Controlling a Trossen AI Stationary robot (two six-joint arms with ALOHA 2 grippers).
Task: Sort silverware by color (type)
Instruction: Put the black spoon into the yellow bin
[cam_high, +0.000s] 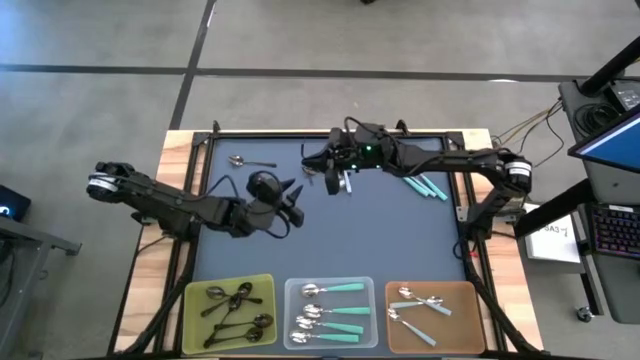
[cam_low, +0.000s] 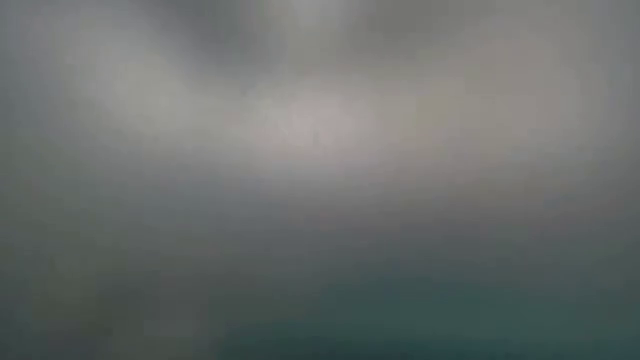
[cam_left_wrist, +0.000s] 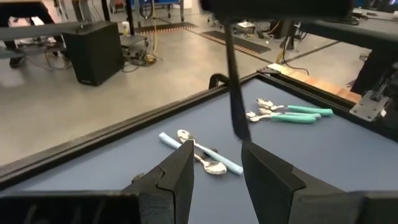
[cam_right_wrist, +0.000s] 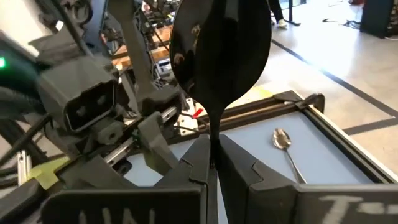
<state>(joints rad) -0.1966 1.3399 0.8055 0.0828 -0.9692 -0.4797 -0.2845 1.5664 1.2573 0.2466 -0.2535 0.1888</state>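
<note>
Right wrist view: right hand (cam_right_wrist: 211, 163) pinches a glossy dark metal spoon (cam_right_wrist: 221, 53).

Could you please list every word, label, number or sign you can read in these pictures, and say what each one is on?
Nothing can be read with confidence.
White paper sheet beside the table's right edge: a short line of dark print, too small to read.
Blue screen at the far right: no legible text.
Raised lettering on the right gripper body: out of focus, unreadable.
Low view: wholly blurred, nothing legible.
</note>
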